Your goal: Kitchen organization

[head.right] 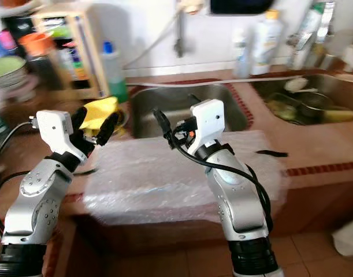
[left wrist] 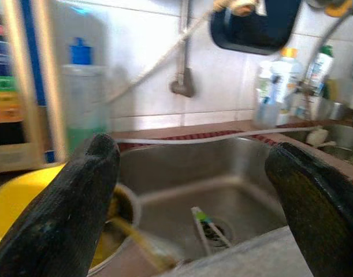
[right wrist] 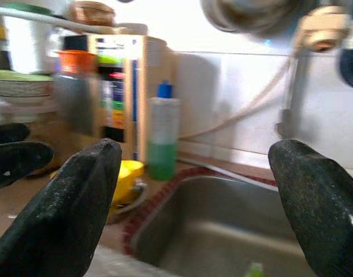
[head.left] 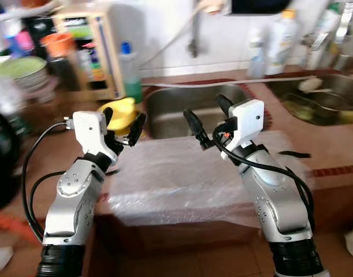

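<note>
Both the left end effector (head.left: 125, 128) and right end effector (head.left: 208, 122) hover released and empty above the bubble wrap (head.left: 182, 176) on the bench (head.left: 338, 151), before the sink (head.left: 188, 107). Likely approach stage; next, choose something to grasp.

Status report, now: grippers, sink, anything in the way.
Left gripper and right gripper raised, jaws open, empty. Sink ahead, small item near drain. Bubble wrap on the counter between them and the sink.
</note>
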